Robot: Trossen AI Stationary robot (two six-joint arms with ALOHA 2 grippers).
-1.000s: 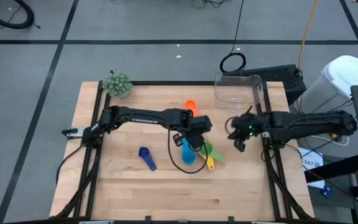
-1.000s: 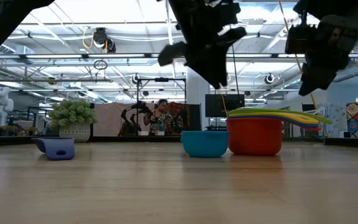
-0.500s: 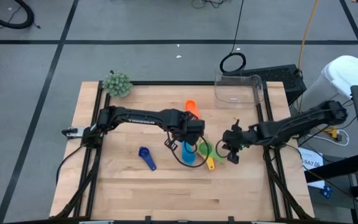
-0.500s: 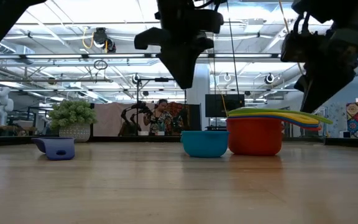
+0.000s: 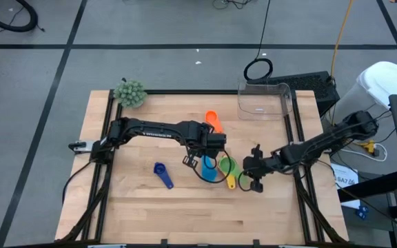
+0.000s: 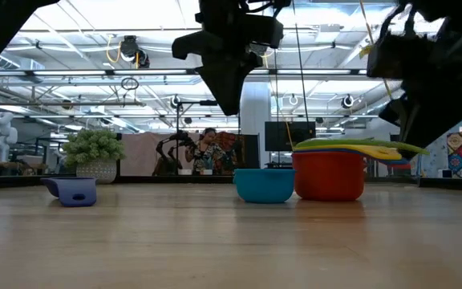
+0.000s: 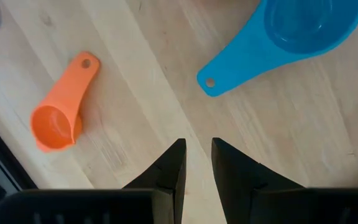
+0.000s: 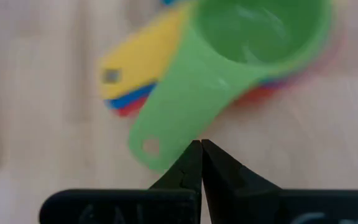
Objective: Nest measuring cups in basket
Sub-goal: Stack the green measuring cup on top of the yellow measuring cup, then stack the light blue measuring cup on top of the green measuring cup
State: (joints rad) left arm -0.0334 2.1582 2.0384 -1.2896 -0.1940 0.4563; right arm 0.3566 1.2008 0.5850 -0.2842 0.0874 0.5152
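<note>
Green plastic fills the right wrist view, where the green measuring cup (image 8: pixel 229 68) is seen lying on top of a nested stack (image 5: pixel 229 169), with yellow, blue and red handle edges fanned beneath it; that layering is barely made out from above. The right gripper (image 8: pixel 196 163) is held just over the green handle's tip, its fingers pressed together and nothing between them.

In the left wrist view, the orange cup (image 7: pixel 59 114) and the light blue cup (image 7: pixel 291 37) are shown lying well apart on the wooden table (image 7: pixel 135 74), and the left gripper (image 7: pixel 194 163) is seen above bare wood between them, its fingers parted by a narrow gap and holding nothing.

The high view shows the clear basket (image 5: pixel 265 100) at the table's far right corner, well apart from all the cups, and the dark blue cup (image 5: pixel 162 173) lying alone near the left.

The low view shows the red cup (image 6: pixel 329 175) at the stack's base, touching the light blue one.

No writing can be read on the cups. The light blue cup's bowl is cut off in the left wrist view.
</note>
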